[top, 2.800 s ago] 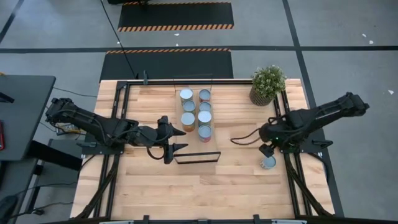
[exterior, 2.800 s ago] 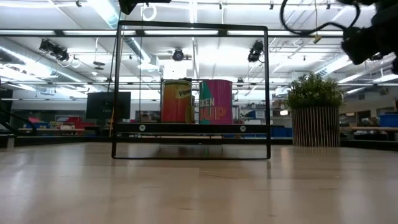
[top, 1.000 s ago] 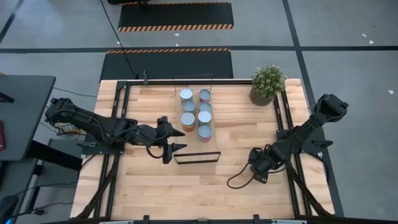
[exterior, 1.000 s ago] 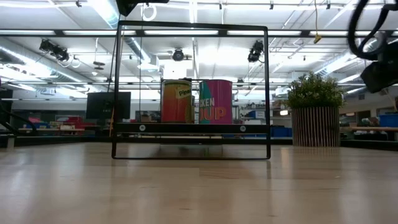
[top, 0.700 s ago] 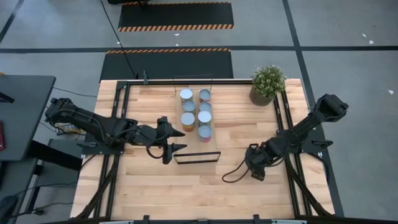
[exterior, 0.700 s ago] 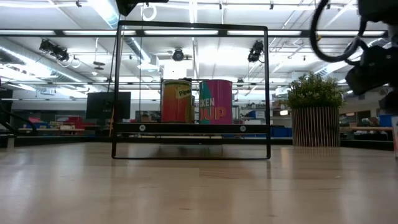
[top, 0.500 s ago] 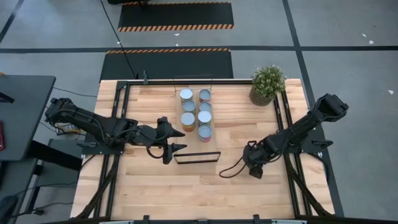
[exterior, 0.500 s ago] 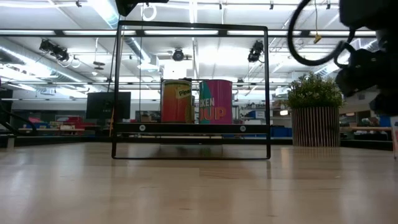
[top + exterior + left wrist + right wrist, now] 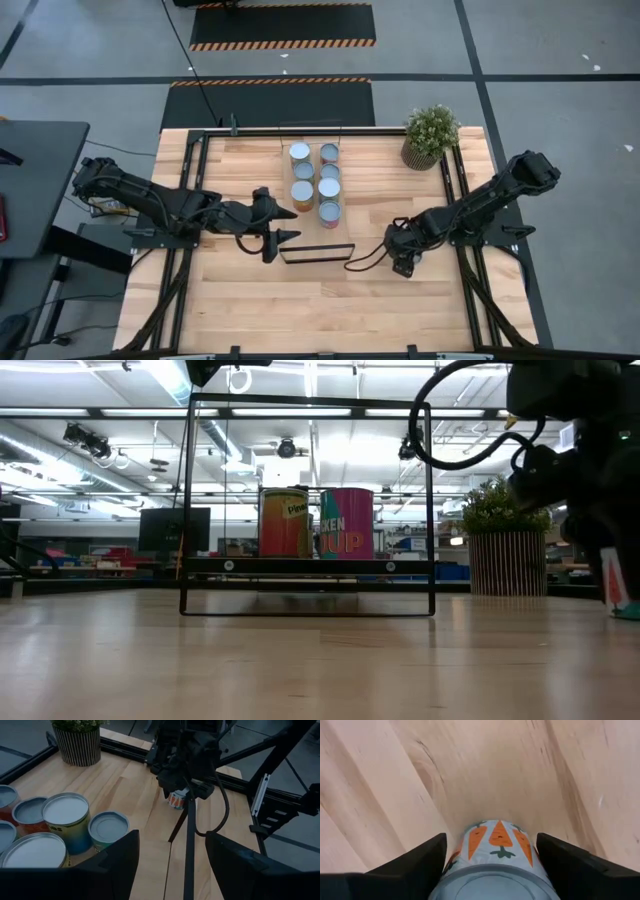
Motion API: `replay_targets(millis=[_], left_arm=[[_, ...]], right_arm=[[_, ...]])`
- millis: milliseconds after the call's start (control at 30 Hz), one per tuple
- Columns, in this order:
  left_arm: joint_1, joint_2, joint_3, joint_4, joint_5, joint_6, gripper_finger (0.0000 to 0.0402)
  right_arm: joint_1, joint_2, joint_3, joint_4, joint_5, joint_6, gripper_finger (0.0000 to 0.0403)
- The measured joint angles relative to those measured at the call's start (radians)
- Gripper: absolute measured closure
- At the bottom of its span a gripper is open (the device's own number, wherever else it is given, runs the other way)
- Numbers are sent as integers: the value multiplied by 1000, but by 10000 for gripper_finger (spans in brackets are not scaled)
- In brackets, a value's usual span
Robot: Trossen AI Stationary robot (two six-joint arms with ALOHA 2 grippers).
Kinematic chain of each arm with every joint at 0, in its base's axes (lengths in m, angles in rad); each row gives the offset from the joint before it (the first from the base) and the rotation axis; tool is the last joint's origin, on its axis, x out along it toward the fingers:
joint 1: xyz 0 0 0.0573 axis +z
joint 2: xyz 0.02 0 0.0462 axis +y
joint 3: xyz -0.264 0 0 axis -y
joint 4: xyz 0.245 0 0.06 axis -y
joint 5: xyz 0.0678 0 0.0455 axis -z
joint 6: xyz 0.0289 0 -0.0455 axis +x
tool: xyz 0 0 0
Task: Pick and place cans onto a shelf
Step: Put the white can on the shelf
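Carrot-printed can [image 9: 492,851] between right tool [image 9: 490,865] fingers

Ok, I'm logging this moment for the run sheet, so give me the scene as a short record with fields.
right gripper: closing on the carrot can, over the table to the right of the shelf
left gripper: open, empty, waiting left of the shelf
cans on shelf: seven, in two rows
cans off shelf: one, the carrot can
plant: far right corner of the table
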Motion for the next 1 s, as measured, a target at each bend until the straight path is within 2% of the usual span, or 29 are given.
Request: replay_targets(millis=[233, 500, 733, 1000], left_arm=[[0, 0, 0, 0, 0, 0, 169], [-3, -51, 1, 0, 0, -1, 169], [-3, -105, 1, -17, -1, 0, 169], [-3, -108, 1, -45, 0, -14, 169]], right_arm=[[-29, 0, 15, -35, -23, -49, 96], [-130, 0, 179, -175, -3, -162, 96], [-282, 0, 292, -156, -5, 71, 97], [-389, -6, 369, -110, -109, 156, 97]])
